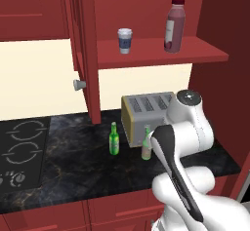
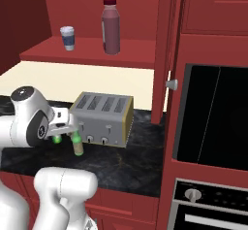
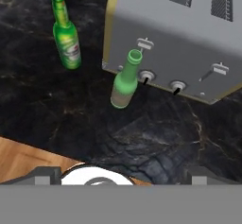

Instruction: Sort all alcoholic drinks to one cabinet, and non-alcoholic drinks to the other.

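Observation:
Two alcoholic drinks stand on the dark counter. The bright green bottle [image 1: 114,140] [image 3: 66,31] is left of the toaster's front. The paler olive bottle [image 1: 146,144] [image 2: 77,144] [image 3: 126,81] stands a little in front of the toaster. Both non-alcoholic drinks are on the open cabinet's shelf [image 1: 161,52]: the maroon juice bottle [image 1: 174,26] [image 2: 111,27] and the white cup [image 1: 125,41] [image 2: 68,38]. My gripper [image 3: 126,173] hangs above the counter, short of the olive bottle, open and holding nothing. Its hand [image 2: 62,120] is above the bottles.
A grey four-slot toaster [image 1: 144,113] [image 2: 102,120] sits behind the bottles. The open cabinet door [image 1: 85,49] with its knob [image 1: 79,84] juts out over the counter. A stove top [image 1: 22,152] lies to the left and a wall oven [image 2: 213,117] to the right.

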Controlling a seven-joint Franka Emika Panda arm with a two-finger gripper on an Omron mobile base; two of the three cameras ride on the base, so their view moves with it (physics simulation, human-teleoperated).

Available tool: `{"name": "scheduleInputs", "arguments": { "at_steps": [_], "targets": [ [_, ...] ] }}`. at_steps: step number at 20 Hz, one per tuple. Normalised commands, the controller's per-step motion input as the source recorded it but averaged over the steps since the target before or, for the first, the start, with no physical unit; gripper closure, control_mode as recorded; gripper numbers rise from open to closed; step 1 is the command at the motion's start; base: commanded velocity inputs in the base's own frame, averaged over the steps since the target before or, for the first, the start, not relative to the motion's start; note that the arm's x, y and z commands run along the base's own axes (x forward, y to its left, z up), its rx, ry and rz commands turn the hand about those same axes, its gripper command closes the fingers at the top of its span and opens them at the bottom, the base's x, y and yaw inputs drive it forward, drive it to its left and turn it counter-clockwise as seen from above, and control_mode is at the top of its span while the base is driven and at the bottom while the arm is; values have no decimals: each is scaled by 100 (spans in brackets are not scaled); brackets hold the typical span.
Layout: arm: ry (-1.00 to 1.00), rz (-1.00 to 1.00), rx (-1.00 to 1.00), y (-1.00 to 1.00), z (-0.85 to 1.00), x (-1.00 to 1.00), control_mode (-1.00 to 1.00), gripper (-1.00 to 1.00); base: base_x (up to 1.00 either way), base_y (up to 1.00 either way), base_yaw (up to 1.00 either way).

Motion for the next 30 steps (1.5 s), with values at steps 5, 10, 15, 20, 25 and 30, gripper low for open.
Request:
{"name": "scheduleInputs", "arguments": {
  "at_steps": [5,10,15,20,25,30],
  "targets": [
    [-8,0,0,0,-33,13,-100,-100,0,0,0],
    [-7,0,0,0,-34,15,-100,-100,0,0,0],
    [-5,0,0,0,-34,17,-100,-100,0,0,0],
    [-4,0,0,0,-33,20,-100,-100,0,0,0],
    [-1,0,0,0,-29,25,-100,-100,0,0,0],
    [0,0,0,1,-23,27,-100,-100,0,0,0]
  ]
}}
